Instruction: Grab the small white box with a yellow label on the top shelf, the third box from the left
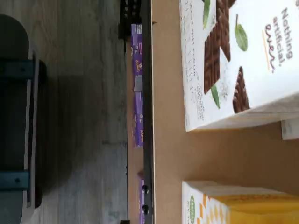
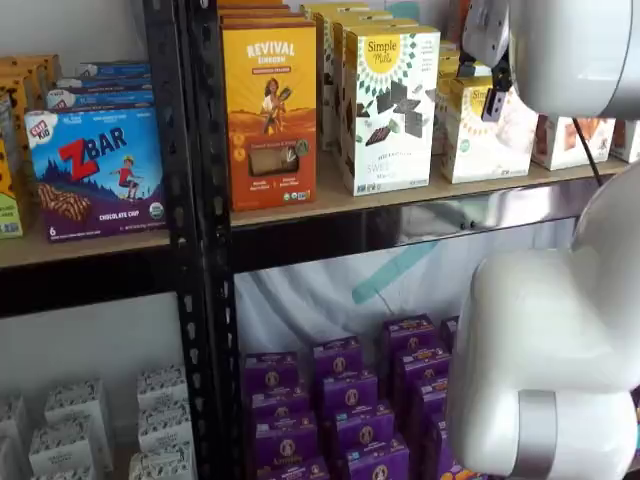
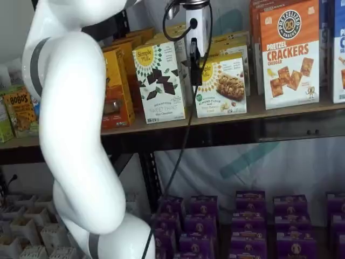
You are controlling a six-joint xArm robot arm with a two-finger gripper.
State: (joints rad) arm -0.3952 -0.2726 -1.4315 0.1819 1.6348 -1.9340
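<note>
The small white box [image 3: 223, 86] is a short cream carton with a yellow sunburst. It stands on the top shelf [image 3: 280, 110], right of a taller white Simple Mills box [image 3: 159, 81]. It also shows in a shelf view [image 2: 478, 135] and in the wrist view [image 1: 233, 203]. My gripper [image 3: 194, 73] hangs in front of the small box's upper left part. Its black fingers are wide open and hold no box. In a shelf view only a dark bit of the gripper [image 2: 493, 100] shows under the white arm.
An orange Revival box [image 2: 268, 110] stands left of the tall white box [image 2: 388, 105]. An orange pretzel crackers box [image 3: 288, 54] stands to the right. A blue ZBar box [image 2: 98, 170] sits on the upper board. Purple boxes [image 3: 253, 216] fill the shelf below. The shelf's dark rail [image 1: 147, 116] shows in the wrist view.
</note>
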